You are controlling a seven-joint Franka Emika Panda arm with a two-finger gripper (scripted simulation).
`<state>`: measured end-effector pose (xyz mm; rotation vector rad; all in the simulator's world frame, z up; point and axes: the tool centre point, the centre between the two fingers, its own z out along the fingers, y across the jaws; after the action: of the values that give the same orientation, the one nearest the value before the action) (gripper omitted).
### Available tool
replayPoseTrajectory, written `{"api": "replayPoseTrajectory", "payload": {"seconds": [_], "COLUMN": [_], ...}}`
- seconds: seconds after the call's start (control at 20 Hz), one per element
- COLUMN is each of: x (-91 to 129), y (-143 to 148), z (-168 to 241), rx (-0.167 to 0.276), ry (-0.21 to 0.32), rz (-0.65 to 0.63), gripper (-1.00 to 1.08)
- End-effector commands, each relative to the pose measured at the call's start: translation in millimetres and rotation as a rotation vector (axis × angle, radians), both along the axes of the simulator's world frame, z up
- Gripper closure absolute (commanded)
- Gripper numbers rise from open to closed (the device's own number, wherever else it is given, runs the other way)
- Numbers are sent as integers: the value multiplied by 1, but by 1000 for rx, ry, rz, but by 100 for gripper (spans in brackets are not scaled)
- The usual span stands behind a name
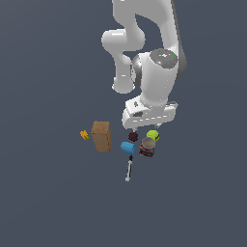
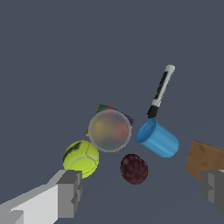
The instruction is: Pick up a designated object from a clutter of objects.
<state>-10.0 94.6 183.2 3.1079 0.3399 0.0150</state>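
Gripper (image 2: 142, 192) spread wide, empty — only wrist view shows the lime ball's (image 2: 81, 158) dark mark.

One box (image 1: 101, 135), cup (image 1: 128, 147), can (image 1: 147, 146), marker (image 1: 129, 169), two balls (image 1: 153, 135)

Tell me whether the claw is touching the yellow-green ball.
Apart. The wrist view shows the open claw with one finger near the yellow-green ball, no floor visible between them.

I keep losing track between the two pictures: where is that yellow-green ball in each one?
Exterior view: the yellow-green ball sits just below the robot's hand, at the cluster's right end as the exterior view shows it.
Wrist view: the same ball lies close to one of the grey fingers.
Shared landmark: the grey-topped can right beside it.
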Motion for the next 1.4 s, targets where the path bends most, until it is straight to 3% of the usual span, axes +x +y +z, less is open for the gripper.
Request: {"api": "replayPoseTrajectory", "payload": {"seconds": [0.0, 0.6, 1.35], "x": [-11, -52, -58], "y": [16, 61, 65], "z": [-24, -86, -115], "rx": [0, 11, 13], "ry": [2, 11, 13], "rz": [36, 138, 148], "gripper": [-92, -92, -92]}}
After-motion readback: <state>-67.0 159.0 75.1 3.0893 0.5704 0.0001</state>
